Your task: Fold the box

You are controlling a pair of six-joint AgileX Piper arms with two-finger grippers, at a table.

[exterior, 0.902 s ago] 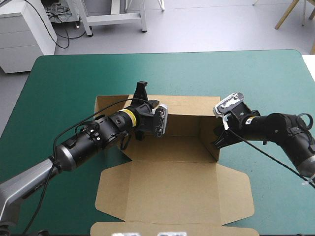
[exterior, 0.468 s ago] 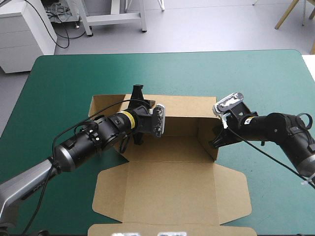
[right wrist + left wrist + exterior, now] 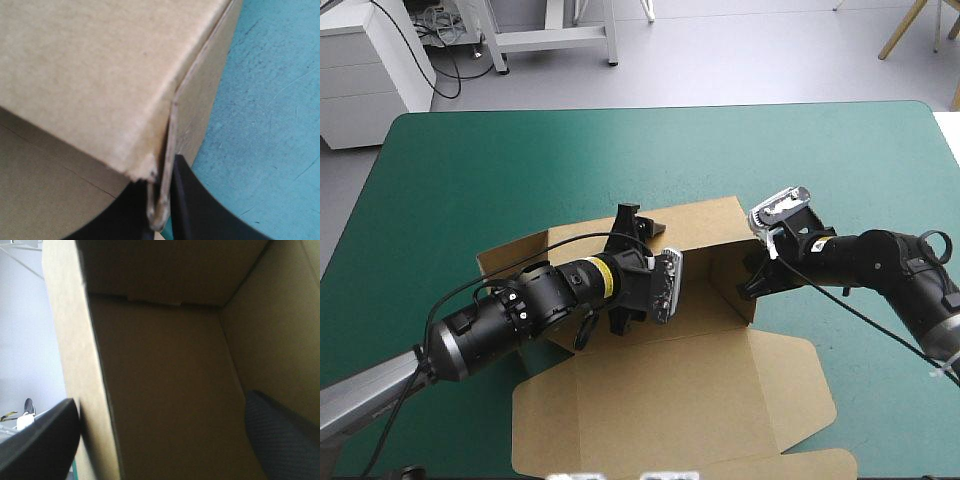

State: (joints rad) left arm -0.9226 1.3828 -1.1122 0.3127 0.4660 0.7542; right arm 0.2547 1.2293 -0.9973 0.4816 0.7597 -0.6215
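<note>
Jaws of left gripper (image 3: pixel 162 400): spread wide, straddling a raised wall of the box (image 3: pixel 165 340) — one black finger (image 3: pixel 40 445) outside that wall, just beside its cut edge, the other inside the tray, close to a shaded inner face. Jaws of right gripper (image 3: pixel 164 192): pressed all but together, pinching a thin edge of brown board where two faces of the tray meet at a corner; teal-green cover (image 3: pixel 270 100) visible just past that corner.

Listed from the robot's side outward:

Lid (image 3: pixel 670 390) — flat on the cover, a narrow tuck strip along its near edge, one rounded flap on each side.

Left arm (image 3: pixel 500 320): in from the left, lying over the left end of the tray, wrist above the left part of the tray floor.

Right arm (image 3: pixel 890 265): in from the right, gripper at the near end of the tray's right wall, touching it.

Tray: right wall upright, far wall (image 3: pixel 705 222) raised, a flap sticking out to the left beyond the left arm.

Whole box: brown, open, set askew to the cover's edges, left end nearer the robot than right end; placed about the middle of the cover, toward its near edge, between the two arms.

Beyond the far wall: teal-green cover up to its far edge.
</note>
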